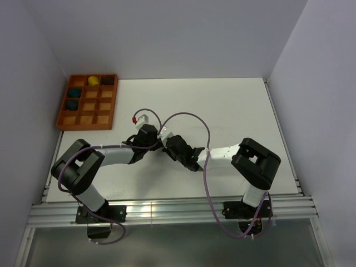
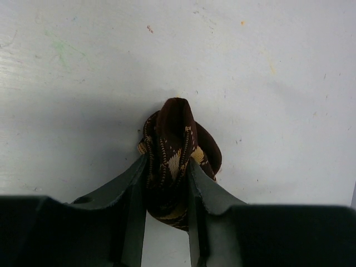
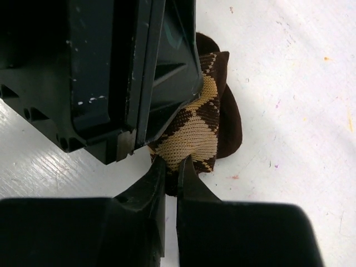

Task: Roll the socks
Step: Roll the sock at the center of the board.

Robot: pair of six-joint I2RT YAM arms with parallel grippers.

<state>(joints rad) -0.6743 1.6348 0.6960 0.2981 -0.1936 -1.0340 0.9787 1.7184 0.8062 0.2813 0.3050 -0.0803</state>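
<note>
White table [image 1: 233,105], centre: I log the socks [image 2: 175,119] as 1 bunched bundle lying on it. My left gripper [image 2: 167,162] clamps the bundle between narrow jaws; right gripper [image 3: 171,164] pinches its tan edge, jaws nearly closed.

Socks [image 2: 173,147]: dark-brown and tan argyle diamonds with fine tan stitch lines; end solid dark brown.
Counter [image 1: 222,105]: white, faint coloured specks.
Compartment tray [image 1: 83,127]: orange-brown. In it are two teal sock balls [image 1: 74,93], one yellow sock ball [image 1: 93,80] and one dark ball [image 1: 107,80].
Left arm [image 1: 114,153], right arm [image 1: 222,153]: white and black.
Cables [image 1: 204,183]: purple.
</note>
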